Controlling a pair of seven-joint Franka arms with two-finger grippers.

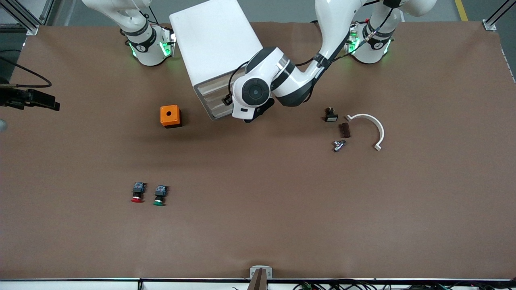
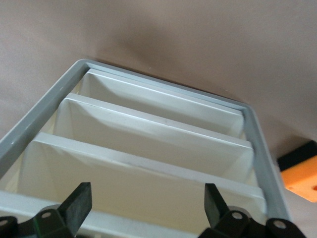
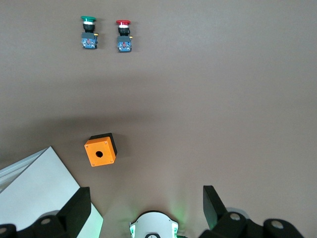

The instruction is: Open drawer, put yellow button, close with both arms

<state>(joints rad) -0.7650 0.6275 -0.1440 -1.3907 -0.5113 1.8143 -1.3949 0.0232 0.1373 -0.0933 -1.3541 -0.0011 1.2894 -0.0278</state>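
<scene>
The white cabinet [image 1: 213,44] stands between the arm bases, its drawer fronts facing the front camera. The uppermost drawer [image 1: 211,86] looks pushed in like the three below it. In the left wrist view my left gripper [image 2: 147,206] is open and empty, right at the front of the uppermost drawer [image 2: 148,193], touching nothing that I can see. In the front view the left arm's wrist [image 1: 250,94] covers its fingers. My right gripper [image 3: 147,203] is open and empty, held high at the left edge of the front view. The yellow button is not in view.
An orange box [image 1: 170,116] with a round hole sits beside the cabinet. A red-capped button [image 1: 138,192] and a green-capped button [image 1: 160,195] lie nearer the front camera. A black switch [image 1: 330,114], a brown piece [image 1: 344,130], a metal part [image 1: 338,145] and a white arc [image 1: 371,127] lie toward the left arm's end.
</scene>
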